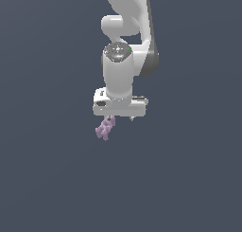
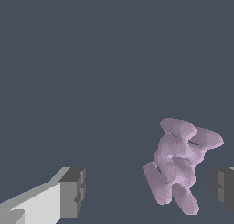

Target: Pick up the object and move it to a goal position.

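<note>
Item: small pale lilac lumpy object of bunched rounded lobes | Location: between spread fingers, nearer one dark pad | Gripper: wide apart, grasping nothing | Contact: cannot tell

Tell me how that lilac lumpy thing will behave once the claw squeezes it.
The lilac object looks like rigid bunched lobes, so it probably won't flop. Its rounded, smooth lobes may let it twist or slip between the flat fingers. It sits off-centre in the open claw, nearer one finger, so closing may nudge it sideways first.
</note>
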You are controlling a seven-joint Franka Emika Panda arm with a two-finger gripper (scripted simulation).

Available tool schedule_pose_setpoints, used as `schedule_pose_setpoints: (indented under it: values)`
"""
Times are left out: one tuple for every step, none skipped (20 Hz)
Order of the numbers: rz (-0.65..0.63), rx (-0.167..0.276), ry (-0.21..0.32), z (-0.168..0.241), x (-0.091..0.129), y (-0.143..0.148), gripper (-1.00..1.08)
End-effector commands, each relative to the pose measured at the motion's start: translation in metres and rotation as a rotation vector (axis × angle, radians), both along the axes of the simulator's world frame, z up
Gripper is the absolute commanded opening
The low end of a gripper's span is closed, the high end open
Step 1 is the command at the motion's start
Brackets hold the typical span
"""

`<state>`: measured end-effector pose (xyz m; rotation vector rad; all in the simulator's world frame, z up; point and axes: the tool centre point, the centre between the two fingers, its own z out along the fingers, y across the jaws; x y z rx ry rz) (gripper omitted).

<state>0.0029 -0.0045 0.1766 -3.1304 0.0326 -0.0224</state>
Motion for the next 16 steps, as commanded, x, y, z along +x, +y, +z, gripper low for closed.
schedule_pose_setpoints:
  values:
    - [0.000, 0.000, 0.000, 0.000, 0.000, 0.000, 1.00]
    - [0.001, 0.000, -0.001, 0.001, 0.000, 0.000, 1.00]
    - [0.003, -0.001, -0.005, 0.002, 0.001, -0.001, 1.00]
    - [0.007, -0.003, -0.010, 0.006, 0.003, -0.001, 1.00]
    - [0.012, -0.005, -0.018, 0.010, 0.005, -0.002, 1.00]
    - [0.019, -0.008, -0.027, 0.015, 0.008, -0.004, 1.00]
    - [0.025, -0.010, -0.034, 0.019, 0.010, -0.004, 1.00]
    - [0.029, -0.012, -0.039, 0.022, 0.011, -0.004, 1.00]
    - [0.032, -0.012, -0.041, 0.023, 0.012, -0.004, 1.00]
    - [0.033, -0.012, -0.041, 0.023, 0.012, -0.004, 1.00]
    - [0.032, -0.012, -0.040, 0.023, 0.011, -0.004, 1.00]
    - [0.029, -0.012, -0.039, 0.022, 0.011, -0.005, 1.00]
    - [0.023, -0.011, -0.038, 0.020, 0.010, -0.006, 1.00]
    - [0.015, -0.011, -0.036, 0.019, 0.010, -0.007, 1.00]
    - [0.004, -0.011, -0.035, 0.017, 0.009, -0.009, 1.00]
    - [-0.008, -0.010, -0.033, 0.014, 0.007, -0.011, 1.00]
